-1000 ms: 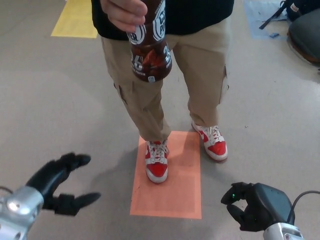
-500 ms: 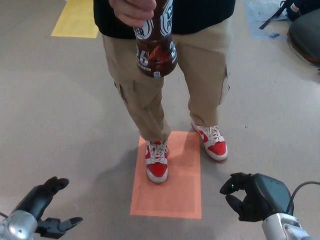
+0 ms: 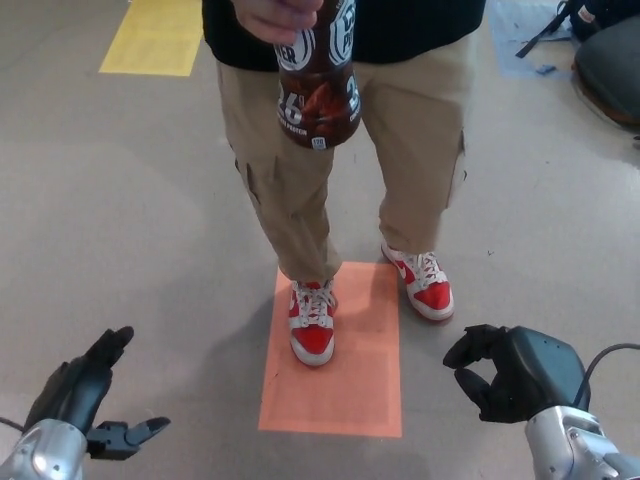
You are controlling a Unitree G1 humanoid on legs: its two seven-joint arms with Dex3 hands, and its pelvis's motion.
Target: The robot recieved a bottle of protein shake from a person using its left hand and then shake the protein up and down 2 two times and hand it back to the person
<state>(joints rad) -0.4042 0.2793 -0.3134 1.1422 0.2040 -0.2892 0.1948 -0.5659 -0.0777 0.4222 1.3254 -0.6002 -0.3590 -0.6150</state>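
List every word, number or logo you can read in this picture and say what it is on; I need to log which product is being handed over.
"3": a large white numeral on the right side of the bottle label, held in the person's hand.
"6": a partial white numeral on the label's left side.
Round white emblems near the bottle's top: lettering too blurred to read.
Small print under the numerals: too small to read.
No text shows on the left hand or right hand.
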